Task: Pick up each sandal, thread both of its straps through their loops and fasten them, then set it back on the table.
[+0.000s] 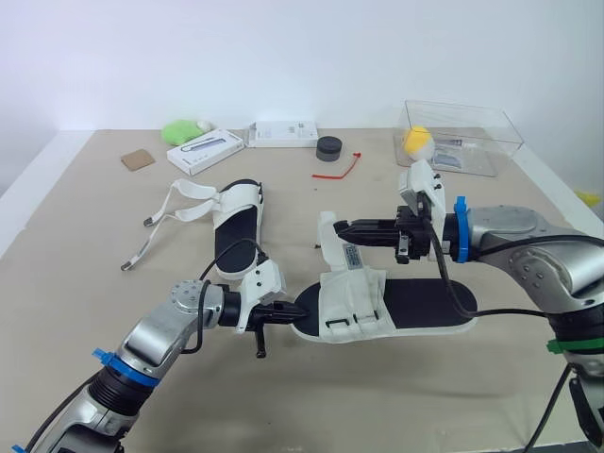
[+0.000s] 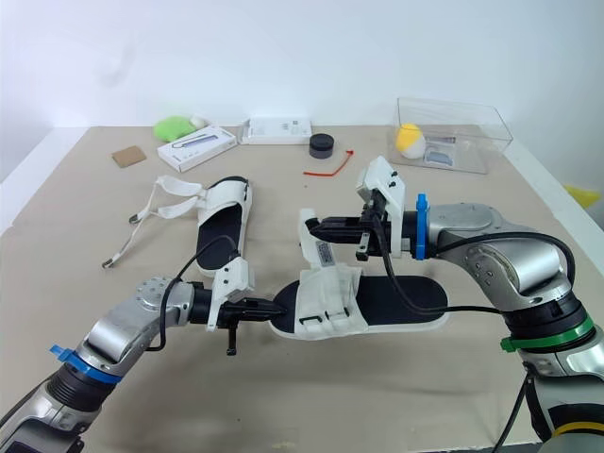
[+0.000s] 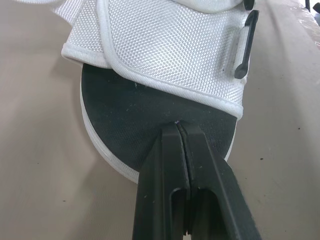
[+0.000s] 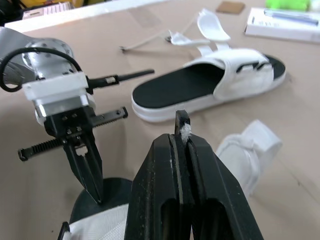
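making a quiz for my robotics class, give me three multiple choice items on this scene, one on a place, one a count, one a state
1. Where is the yellow ball? A in the clear box B on the floor C on a chair
2. How many sandals are on the table? A one B two C three
3. The far sandal's straps are? A fastened B cut off C loose
Answers: 1 A, the box's walls surround it; 2 B, the far sandal and the near sandal; 3 C, they trail unthreaded on the table.
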